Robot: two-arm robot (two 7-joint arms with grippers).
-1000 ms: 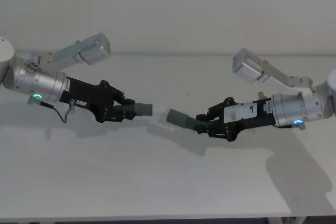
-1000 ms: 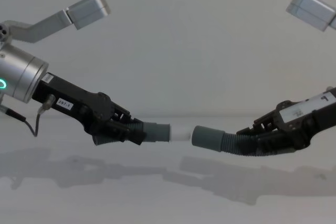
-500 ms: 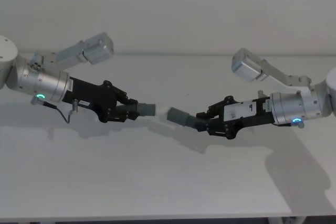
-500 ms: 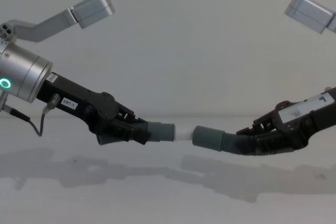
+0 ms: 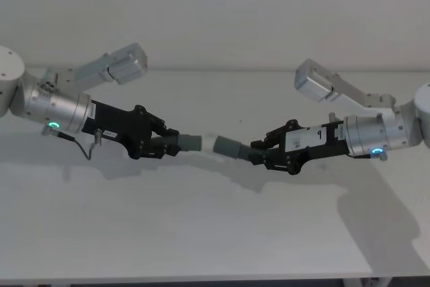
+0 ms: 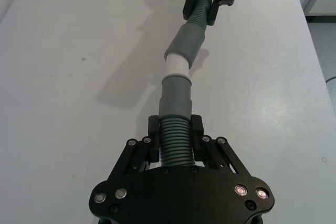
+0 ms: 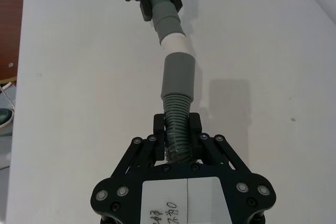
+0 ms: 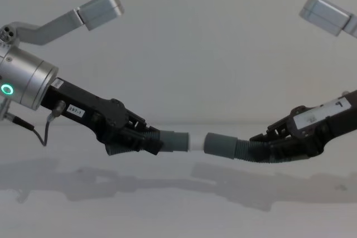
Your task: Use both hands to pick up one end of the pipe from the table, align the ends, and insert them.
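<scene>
Black jaws close on ribbed grey hose in both wrist views — the left gripper clamps the corrugated body of its pipe piece just behind the smooth cuff, and the right gripper pinches the corrugated part of the other pipe piece in the same way, its wider cuff pointing away from the wrist. From the left wrist, a whitish tip sticks out of the near cuff and meets the mouth of the far cuff; whether it has gone inside at all cannot be told. Both pieces hang in the air above the white table, which carries their shadows. In the chest view the left gripper comes in from the left on its silver wrist with a green ring, the right gripper from the right, and the two cuffs face each other near the middle with the pale tip between them — the right piece tilts slightly against the left one's line. Seen from the head, the left gripper and right gripper lie on either side of the joint, cuffs nearly end to end, over the middle of the table.
</scene>
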